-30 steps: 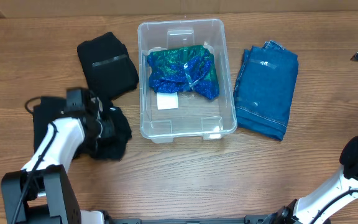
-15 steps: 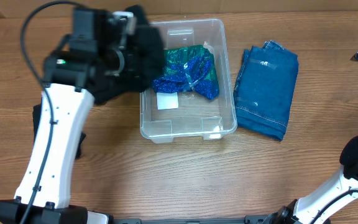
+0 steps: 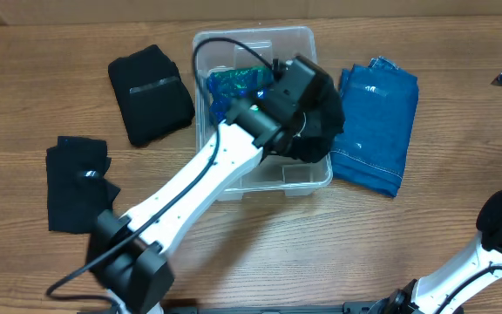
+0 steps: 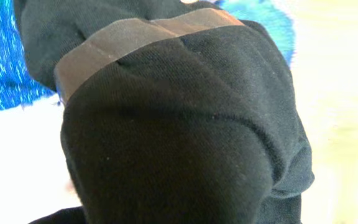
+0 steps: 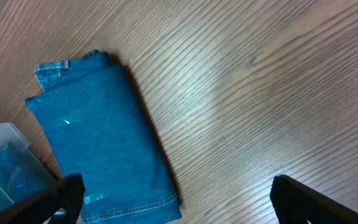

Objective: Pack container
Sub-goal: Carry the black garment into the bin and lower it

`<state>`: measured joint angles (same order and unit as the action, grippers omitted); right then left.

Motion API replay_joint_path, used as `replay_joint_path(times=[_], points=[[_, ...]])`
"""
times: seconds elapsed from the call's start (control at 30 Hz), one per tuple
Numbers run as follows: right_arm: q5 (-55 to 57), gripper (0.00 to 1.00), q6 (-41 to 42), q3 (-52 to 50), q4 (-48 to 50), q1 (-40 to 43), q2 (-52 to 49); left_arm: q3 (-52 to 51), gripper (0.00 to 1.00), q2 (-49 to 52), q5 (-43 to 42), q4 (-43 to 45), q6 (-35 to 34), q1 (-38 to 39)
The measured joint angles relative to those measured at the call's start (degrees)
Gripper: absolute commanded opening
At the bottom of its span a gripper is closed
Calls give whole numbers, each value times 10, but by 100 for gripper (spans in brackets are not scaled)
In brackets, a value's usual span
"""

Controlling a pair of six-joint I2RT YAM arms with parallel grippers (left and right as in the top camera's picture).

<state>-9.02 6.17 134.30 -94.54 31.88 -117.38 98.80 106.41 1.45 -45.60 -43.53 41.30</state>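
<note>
Clear rectangular plastic container (image 3: 234, 187) at the far middle of the wooden table (image 3: 390, 253); the left arm is reaching over it.

A crumpled blue-and-green patterned cloth (image 3: 234, 85) lies in the container's far half; the left arm runs diagonally from the near-left edge, its wrist bent over the container's right side; the left gripper (image 3: 303, 113) is clamped tight on a bunched black knitted garment with a grey tape strip (image 4: 185, 143), which hangs over the right wall, buries the fingers and fills the wrist view; a folded blue denim garment (image 3: 373, 126) lies just right of the container; the right gripper (image 5: 176, 186) stands wide apart over bare table well right of the denim, holding nothing, only its dark finger ends in frame; a folded black taped garment (image 3: 151, 94) and a flatter black folded cloth (image 3: 77, 170) lie to the left.
</note>
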Motion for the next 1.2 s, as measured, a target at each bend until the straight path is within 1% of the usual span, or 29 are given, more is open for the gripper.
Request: replay_joint_path(times=[0.07,0.13,0.5,0.77,0.8,0.83,0.87,0.9,0.97,1.0,1.07,1.13,1.2], points=[[0,100,0,0,0,0,0,0,4,20,11,-10,-29,-2],[0,100,0,0,0,0,0,0,4,25,15,-12,-41,-4],[0,100,0,0,0,0,0,0,4,30,49,-33,-72,-4],[0,100,0,0,0,0,0,-1,4,114,33,-32,-71,-4],[0,100,0,0,0,0,0,-2,7,124,29,-28,-67,-4],[0,100,0,0,0,0,0,-2,17,132,26,-24,-58,-4],[0,100,0,0,0,0,0,-2,34,136,23,-24,-54,-4],[0,100,0,0,0,0,0,-2,43,138,21,-24,-49,-4],[0,100,0,0,0,0,0,-2,51,140,12,-26,-32,-4],[0,100,0,0,0,0,0,-2,61,140,6,-26,-28,-4],[0,100,0,0,0,0,0,-2,67,140,-10,-26,-10,-4],[0,100,0,0,0,0,0,-2,77,140,-28,-24,-2,-5],[0,100,0,0,0,0,0,-2,82,140,-49,-24,14,-7]])
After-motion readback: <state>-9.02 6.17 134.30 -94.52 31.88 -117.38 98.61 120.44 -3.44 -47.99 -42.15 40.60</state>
